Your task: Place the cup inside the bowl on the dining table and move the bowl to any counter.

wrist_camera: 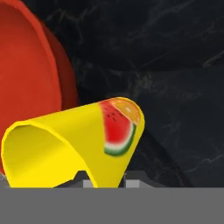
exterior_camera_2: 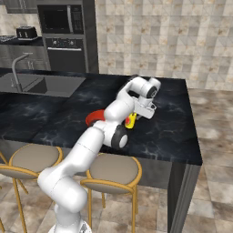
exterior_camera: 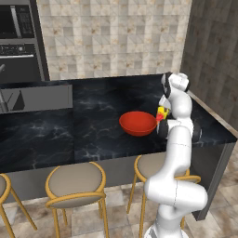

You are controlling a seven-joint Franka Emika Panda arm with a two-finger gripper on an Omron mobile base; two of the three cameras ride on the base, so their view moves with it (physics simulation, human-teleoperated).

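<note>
Your gripper [wrist_camera: 104, 181] has its 2 fingers pinched on the wall of the cup [wrist_camera: 74, 146], a small yellow cylinder with a watermelon-slice picture on its side. You see it tilted, mouth toward the camera, just beside the glossy red bowl [exterior_camera: 138, 123] on the black marble dining table [exterior_camera: 46, 135]
</note>
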